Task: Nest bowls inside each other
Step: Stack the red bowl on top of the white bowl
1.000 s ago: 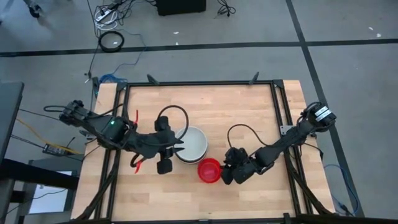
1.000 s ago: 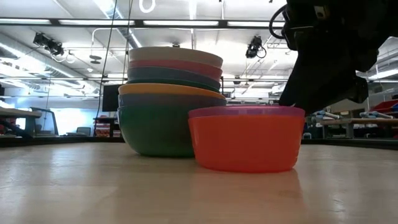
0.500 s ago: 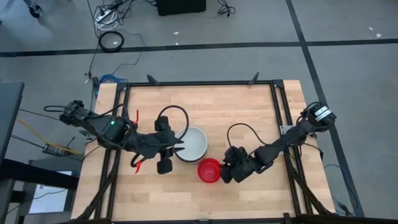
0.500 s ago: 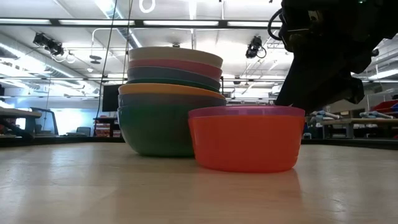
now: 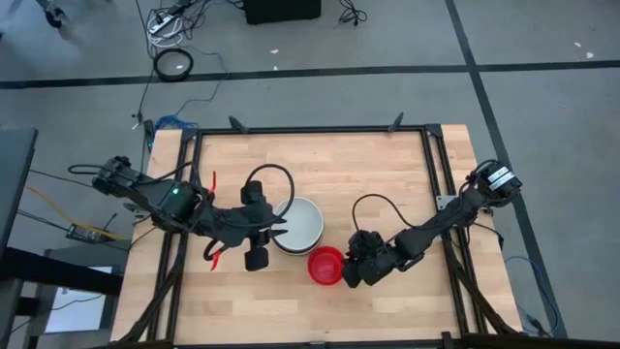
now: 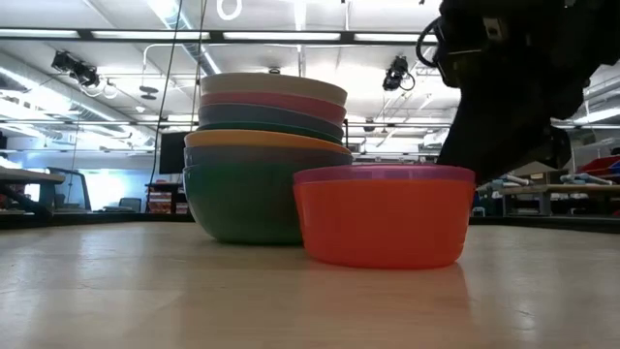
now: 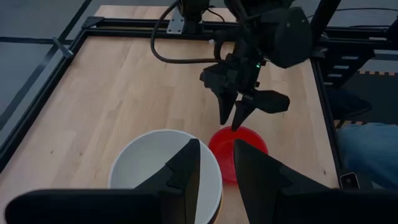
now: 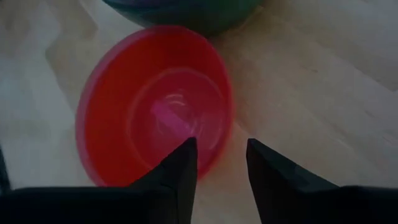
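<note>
A small red bowl (image 5: 325,266) (image 8: 155,106) stands upright on the wooden table, just near-right of a stack of nested bowls (image 5: 300,223) (image 6: 262,160) topped by a white bowl (image 7: 155,165). My right gripper (image 8: 219,152) (image 5: 347,271) is open and slants down at the red bowl's right rim, one finger over the bowl's inside and one outside it. My left gripper (image 7: 216,165) (image 5: 276,233) hangs open high above the stack's left side with nothing between its fingers. My right gripper's fingers stand on either side of the red bowl's rim (image 8: 225,134), slanting down from the table's right; I cannot tell whether either finger touches it. The bowl rests flat on the table.
Black frame rails (image 5: 310,129) run along the table's edges, and red-handled clamps (image 5: 211,182) sit at the left rail. Bare wood (image 5: 329,165) lies beyond the bowls toward the far edge and along the near edge.
</note>
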You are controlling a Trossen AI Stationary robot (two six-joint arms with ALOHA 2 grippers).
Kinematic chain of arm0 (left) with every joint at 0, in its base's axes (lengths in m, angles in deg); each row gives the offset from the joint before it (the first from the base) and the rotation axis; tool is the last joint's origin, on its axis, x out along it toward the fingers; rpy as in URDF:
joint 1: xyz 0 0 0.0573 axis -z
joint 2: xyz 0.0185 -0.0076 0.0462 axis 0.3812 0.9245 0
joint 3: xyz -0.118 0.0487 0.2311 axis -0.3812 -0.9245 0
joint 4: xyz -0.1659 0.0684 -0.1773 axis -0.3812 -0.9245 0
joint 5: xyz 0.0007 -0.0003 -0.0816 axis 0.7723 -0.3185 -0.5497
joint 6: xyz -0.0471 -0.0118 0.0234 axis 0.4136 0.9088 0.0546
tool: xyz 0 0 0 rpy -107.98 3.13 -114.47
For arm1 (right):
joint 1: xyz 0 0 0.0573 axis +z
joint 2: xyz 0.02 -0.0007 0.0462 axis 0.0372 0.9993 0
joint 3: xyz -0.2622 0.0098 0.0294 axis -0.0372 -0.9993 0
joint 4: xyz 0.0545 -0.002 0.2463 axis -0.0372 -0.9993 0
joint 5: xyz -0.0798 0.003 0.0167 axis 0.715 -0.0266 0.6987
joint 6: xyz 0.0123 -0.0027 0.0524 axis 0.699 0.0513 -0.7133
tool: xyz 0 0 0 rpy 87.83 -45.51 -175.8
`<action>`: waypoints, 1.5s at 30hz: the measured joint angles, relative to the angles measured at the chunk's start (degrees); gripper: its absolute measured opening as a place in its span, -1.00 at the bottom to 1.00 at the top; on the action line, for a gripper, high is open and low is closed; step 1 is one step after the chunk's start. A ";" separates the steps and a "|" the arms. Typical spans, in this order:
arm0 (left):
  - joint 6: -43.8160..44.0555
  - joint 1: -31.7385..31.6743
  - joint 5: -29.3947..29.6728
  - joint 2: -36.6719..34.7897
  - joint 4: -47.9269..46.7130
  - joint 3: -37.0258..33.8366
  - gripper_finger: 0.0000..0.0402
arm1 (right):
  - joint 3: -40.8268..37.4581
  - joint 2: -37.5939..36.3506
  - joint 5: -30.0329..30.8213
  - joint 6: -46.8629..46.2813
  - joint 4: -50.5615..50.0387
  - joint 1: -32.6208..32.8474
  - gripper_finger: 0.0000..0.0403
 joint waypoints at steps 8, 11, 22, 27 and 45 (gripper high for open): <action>-0.08 0.00 0.14 0.02 0.34 0.02 -0.47 | -0.02 1.78 -0.89 0.35 1.33 -0.22 -0.47; -0.10 0.00 0.15 0.02 0.36 0.02 -0.47 | -0.02 1.66 -0.88 1.18 1.29 -0.28 -0.55; -0.20 0.00 0.15 0.02 0.29 0.02 -0.47 | -0.04 1.12 -1.82 3.75 0.65 -0.47 -0.96; -0.24 0.00 0.15 0.02 0.59 -0.22 -0.47 | -0.07 -1.63 -1.49 4.36 -2.09 -0.61 -0.99; -1.31 0.00 0.13 0.02 1.51 -1.29 -0.47 | -0.04 -7.81 -4.04 1.67 -18.28 -0.55 -1.00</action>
